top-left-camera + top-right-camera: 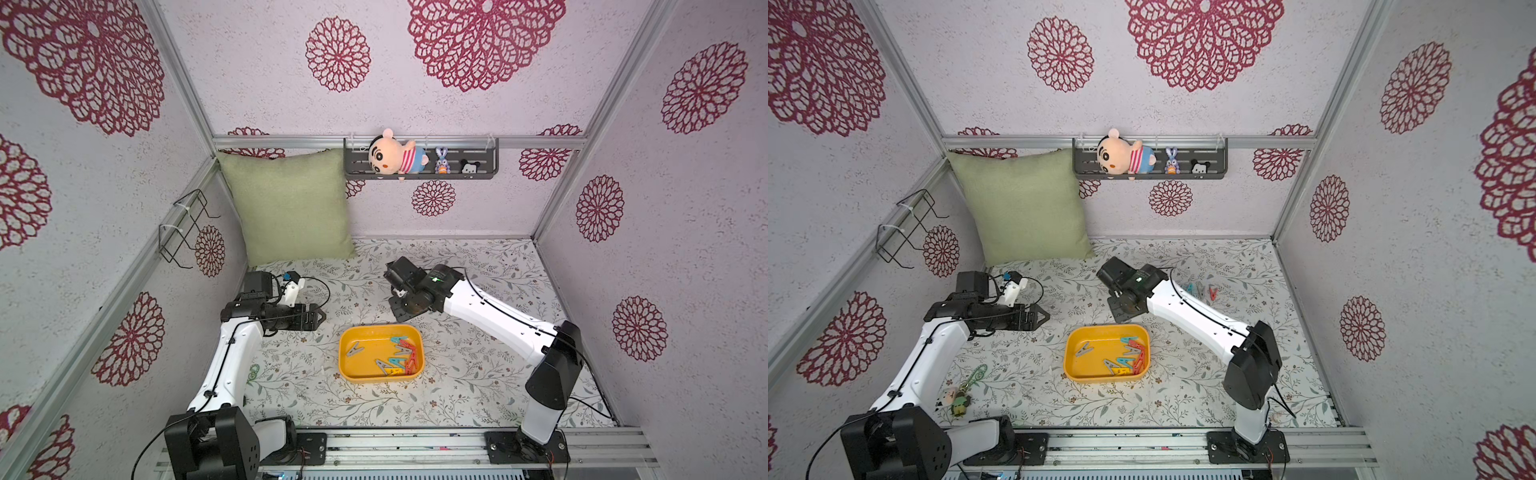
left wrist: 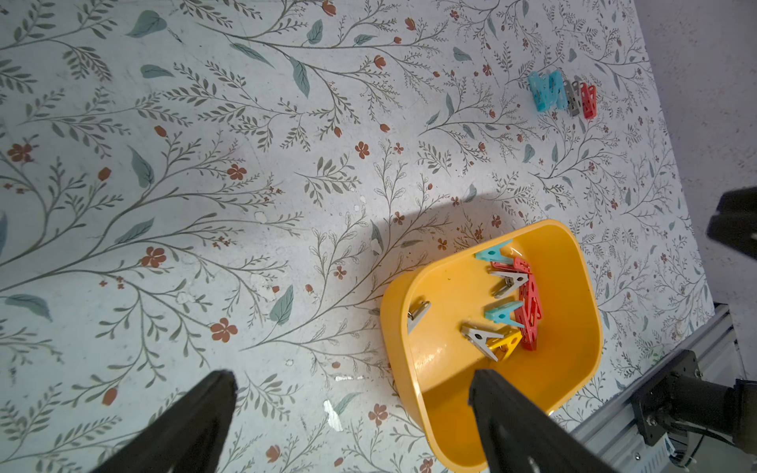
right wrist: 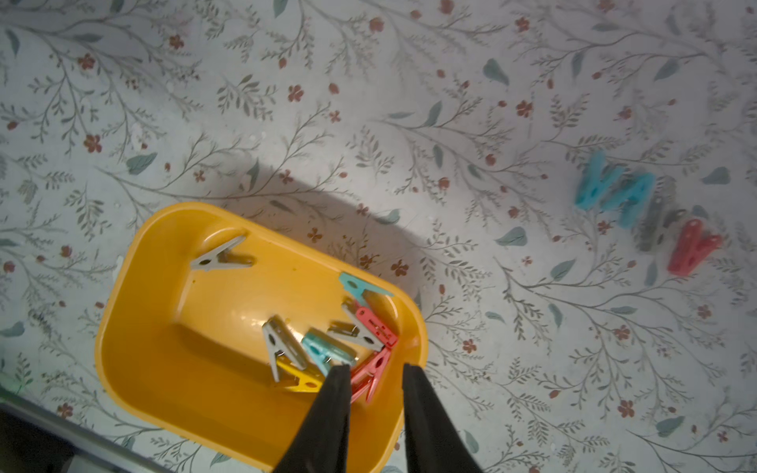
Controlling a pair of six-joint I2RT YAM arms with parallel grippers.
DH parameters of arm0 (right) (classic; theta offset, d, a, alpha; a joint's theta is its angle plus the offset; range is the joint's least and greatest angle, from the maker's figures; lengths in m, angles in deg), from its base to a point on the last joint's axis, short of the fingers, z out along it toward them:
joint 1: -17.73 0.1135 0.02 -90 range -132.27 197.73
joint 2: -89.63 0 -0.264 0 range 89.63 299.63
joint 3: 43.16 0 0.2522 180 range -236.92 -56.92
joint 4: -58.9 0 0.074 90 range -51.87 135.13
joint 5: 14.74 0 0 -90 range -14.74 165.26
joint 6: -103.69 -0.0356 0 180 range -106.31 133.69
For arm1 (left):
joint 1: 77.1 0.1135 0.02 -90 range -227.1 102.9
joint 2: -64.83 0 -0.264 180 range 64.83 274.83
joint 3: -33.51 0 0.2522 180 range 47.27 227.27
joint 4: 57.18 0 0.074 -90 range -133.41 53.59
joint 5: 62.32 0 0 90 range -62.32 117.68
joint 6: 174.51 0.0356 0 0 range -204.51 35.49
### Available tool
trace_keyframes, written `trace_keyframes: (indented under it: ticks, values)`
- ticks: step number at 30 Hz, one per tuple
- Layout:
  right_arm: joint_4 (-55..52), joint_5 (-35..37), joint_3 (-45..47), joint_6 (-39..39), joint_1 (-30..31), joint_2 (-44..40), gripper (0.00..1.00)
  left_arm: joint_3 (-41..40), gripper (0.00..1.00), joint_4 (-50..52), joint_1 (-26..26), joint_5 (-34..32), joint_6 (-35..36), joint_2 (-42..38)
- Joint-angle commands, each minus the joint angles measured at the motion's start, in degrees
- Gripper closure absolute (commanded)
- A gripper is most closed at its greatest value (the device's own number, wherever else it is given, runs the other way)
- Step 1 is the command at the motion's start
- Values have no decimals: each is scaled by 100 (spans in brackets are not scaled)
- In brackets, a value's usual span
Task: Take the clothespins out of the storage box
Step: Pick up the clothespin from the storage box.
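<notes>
The floral-covered table carries everything, and on it the yellow storage box sits about mid-table, nearer the front edge. My left gripper hangs spread wide and empty, off to the box's left. My right gripper hovers over the box's far right corner, jaws only narrowly parted with nothing pinched between them. The clothespins look light, stiff and slick. I judge they will skate on the smooth tray floor, so I would pinch one across its flat sides near the spring, not at the flared tails. Most lie tangled against the box's right wall, which may drag a neighbour up too. The lone grey pin near the left wall is the cleanest pick. Inside I count about eight: three grey, two teal, one yellow, and two red, perhaps a third hidden in the stack. Already out, near the table's right edge, stands a row of removed pins: two teal, one red, and one or two grey, too blurred to settle.
</notes>
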Motion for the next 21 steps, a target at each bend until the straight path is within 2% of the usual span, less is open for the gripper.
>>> trace_keyframes:
  ticks: [1,6,11,21]
  values:
    - [98,-247,308,-261,280,265,73,62,3,-143,71,-12,-3,47]
    - [583,-502,862,-363,453,437,74,53,3,-144,66,13,5,75]
    - [719,-610,1199,-14,518,717,74,53,3,-145,73,29,14,74]
    - [524,-232,892,921,526,1371,75,45,3,-134,75,48,23,48]
